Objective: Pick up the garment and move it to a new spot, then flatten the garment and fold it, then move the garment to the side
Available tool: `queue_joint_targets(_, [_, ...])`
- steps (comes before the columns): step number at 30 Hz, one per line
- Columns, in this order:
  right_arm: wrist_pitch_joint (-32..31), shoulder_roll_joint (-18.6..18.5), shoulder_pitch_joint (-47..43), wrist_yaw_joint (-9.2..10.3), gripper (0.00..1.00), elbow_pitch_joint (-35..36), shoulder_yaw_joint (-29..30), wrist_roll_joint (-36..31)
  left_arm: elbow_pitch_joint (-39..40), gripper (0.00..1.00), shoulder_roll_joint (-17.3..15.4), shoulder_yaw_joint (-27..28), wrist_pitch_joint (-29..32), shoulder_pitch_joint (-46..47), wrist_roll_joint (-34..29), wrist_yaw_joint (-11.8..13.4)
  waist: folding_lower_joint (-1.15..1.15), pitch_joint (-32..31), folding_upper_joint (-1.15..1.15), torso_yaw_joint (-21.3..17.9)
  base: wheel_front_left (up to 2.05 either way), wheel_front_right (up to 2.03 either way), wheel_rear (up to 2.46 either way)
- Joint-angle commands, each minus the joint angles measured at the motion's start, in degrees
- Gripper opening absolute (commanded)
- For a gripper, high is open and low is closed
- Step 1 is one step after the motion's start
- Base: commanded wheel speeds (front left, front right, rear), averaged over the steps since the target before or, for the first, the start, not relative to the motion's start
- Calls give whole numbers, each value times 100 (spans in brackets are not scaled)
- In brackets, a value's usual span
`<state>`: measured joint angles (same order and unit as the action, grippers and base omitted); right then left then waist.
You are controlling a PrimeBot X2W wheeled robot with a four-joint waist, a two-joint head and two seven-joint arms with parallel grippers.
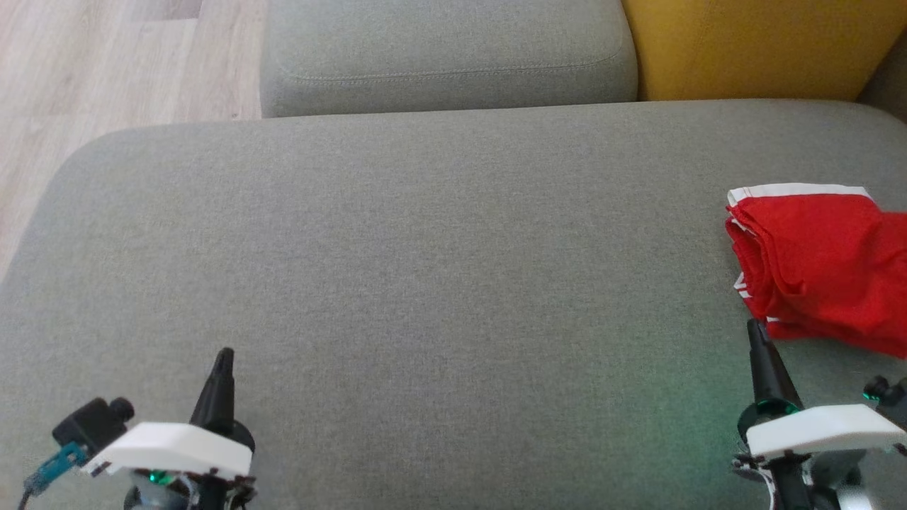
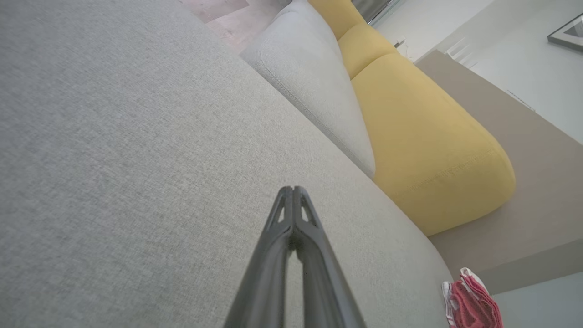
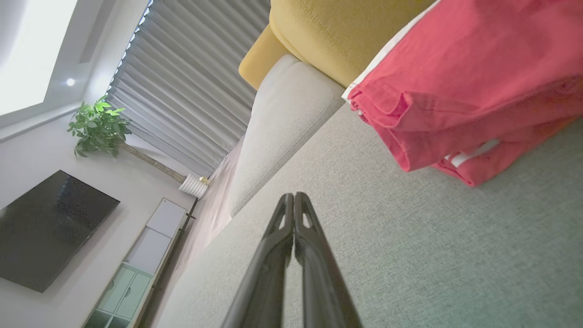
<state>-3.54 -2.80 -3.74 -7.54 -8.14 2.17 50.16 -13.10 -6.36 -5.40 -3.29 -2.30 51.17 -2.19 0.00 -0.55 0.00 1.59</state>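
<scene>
The red garment (image 1: 822,269) of thin woven cloth, edged with a white band (image 1: 797,190), lies folded in a soft, rumpled stack at 3 o'clock in the head view. It sits on the right end of the wide grey-green seat cushion (image 1: 425,248). The far side of the garment is cut off by the picture's edge, so its long axis cannot be told. The white band runs from 9 to 3 o'clock, and the layered folds face 9 o'clock.

The right gripper (image 1: 755,327) has its two slim dark fingers clenched together on nothing. Its tip points toward 12 o'clock, with the garment close by at about 1 o'clock. In the right wrist view the garment (image 3: 464,82) sits at 1 to 2 o'clock of the right gripper (image 3: 294,196), and bare upholstery shows between them.

The left gripper (image 1: 224,354) is also pressed shut and empty. It is at 7 o'clock, well apart from the garment.

The seat cushion is coarse weave with rounded corners. Behind it, at 12 o'clock, stands a plump grey back cushion (image 1: 446,57) with a stitched seam. A smooth mustard-yellow cushion (image 1: 765,42) is at 1 o'clock, and a pale wood plank floor (image 1: 106,64) is at 10 o'clock.
</scene>
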Motion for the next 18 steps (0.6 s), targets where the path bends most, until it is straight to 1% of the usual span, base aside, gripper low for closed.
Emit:
queue_joint_targets(1, [-6,-115,339,3,0,157,-36,133,172,0,-25,167,18,352,105,-53,0,1,0,-1,0,0,0])
queue_joint_targets(18, [-42,-124,511,3,0,-42,39,1276,100,0,71,439,273,486,1190,-182,0,20,0,-44,0,0,0])
